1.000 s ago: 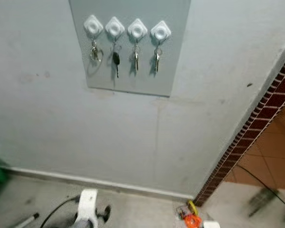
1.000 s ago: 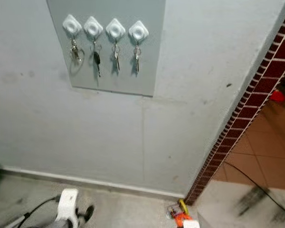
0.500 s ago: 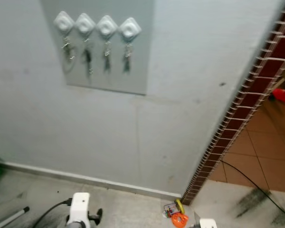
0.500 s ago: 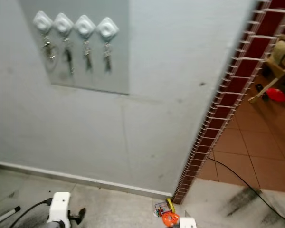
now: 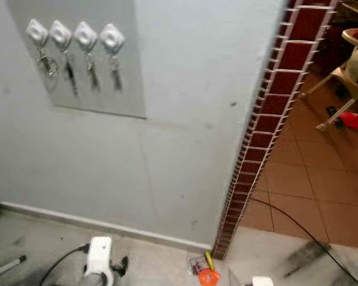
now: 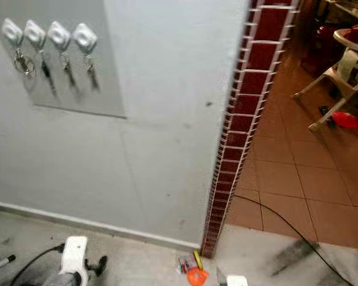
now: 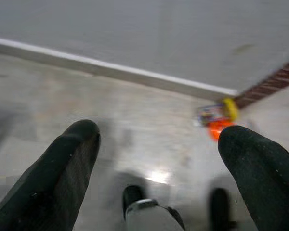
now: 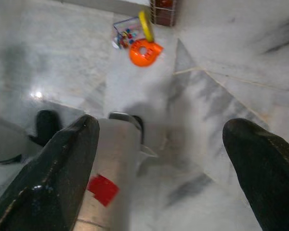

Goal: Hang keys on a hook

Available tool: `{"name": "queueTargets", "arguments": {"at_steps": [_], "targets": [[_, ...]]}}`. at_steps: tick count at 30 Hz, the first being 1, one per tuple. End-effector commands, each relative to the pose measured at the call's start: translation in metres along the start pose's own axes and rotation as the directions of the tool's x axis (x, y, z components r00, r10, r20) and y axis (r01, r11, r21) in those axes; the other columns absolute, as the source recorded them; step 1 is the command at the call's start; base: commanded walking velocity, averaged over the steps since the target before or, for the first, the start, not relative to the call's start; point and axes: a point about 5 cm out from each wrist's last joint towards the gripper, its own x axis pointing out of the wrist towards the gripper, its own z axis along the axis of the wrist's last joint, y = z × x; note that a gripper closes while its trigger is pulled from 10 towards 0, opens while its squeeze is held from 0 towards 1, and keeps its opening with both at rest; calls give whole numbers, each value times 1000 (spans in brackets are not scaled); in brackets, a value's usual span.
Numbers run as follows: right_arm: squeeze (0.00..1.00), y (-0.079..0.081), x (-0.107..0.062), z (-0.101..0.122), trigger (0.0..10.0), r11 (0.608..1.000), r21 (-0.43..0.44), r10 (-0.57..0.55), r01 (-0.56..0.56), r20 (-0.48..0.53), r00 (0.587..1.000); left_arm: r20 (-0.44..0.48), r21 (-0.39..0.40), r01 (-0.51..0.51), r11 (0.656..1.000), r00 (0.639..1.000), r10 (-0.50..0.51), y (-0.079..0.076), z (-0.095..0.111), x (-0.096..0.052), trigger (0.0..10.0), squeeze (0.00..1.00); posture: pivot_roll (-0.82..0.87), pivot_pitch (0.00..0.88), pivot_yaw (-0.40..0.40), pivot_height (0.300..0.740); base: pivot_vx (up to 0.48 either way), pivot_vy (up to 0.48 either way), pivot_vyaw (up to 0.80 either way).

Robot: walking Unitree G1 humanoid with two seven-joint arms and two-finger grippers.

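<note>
Four sets of keys (image 5: pixel 77 62) hang in a row on four white hooks (image 5: pixel 73 34), one set to each hook, on a grey board (image 5: pixel 101 83) fixed to the pale wall (image 5: pixel 185 107). The leftmost set seems to carry a round ring, though the view is blurred. To the right the wall ends in a red tiled edge (image 5: pixel 268 119). On the floor at its foot lies a small orange toy (image 5: pixel 207 276). The left gripper (image 7: pixel 168 178) and the right gripper (image 8: pixel 164 173) hang low over the floor, both with fingers spread wide and holding nothing.
</note>
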Motion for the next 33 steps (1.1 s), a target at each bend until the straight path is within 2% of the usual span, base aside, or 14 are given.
{"name": "queueTargets", "arguments": {"at_steps": [1, 13, 20, 33], "targets": [[0, 6, 0, -6, 10000, 1000, 9, 9, -9, -27, 1000, -17, -6, -42, 999, 999, 42, 16, -5, -4, 10000, 0, -17, 0, 20, 740, 0, 0, 0], [0, 4, -1, -7, 10000, 1000, 22, 3, -3, -29, 1000, -27, -29, -46, 999, 999, 45, 14, -9, -5, 10000, 0, -16, 0, 19, 740, 0, 0, 0], [0, 3, -1, -7, 10000, 999, 32, -1, 2, -29, 1000, -30, -28, -46, 999, 999, 45, 14, -9, -5, 10000, 0, -23, 0, 23, 740, 0, 451, 0], [0, 3, -1, -6, 10000, 999, 49, -5, 6, -28, 1000, -30, -18, -45, 999, 999, 45, 13, -8, -4, 10000, 0, -24, 0, 24, 740, 0, 0, 0]]}}
